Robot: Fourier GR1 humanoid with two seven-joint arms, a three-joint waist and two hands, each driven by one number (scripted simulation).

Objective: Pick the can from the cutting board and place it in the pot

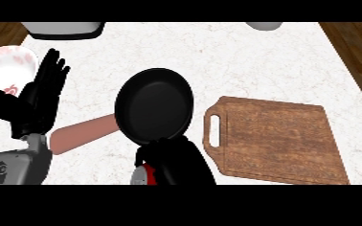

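Note:
The pot point(154, 104) is a black round pan in the middle of the counter, with a pinkish handle point(84, 131) running down to the left. My right hand point(176, 163) is at the pan's near rim, curled round a red and silver can point(144, 175), of which only a sliver shows at the hand's left side. The wooden cutting board point(276, 141) lies to the right with nothing on it. At the left edge my left hand point(44, 91) rests open, fingers up.
Behind the left hand stands a white plate point(14, 69) with red marks. A white and dark container point(63, 29) sits at the back left and a white bowl point(264, 25) at the back right. Wooden floor shows past the counter's right edge point(346, 43).

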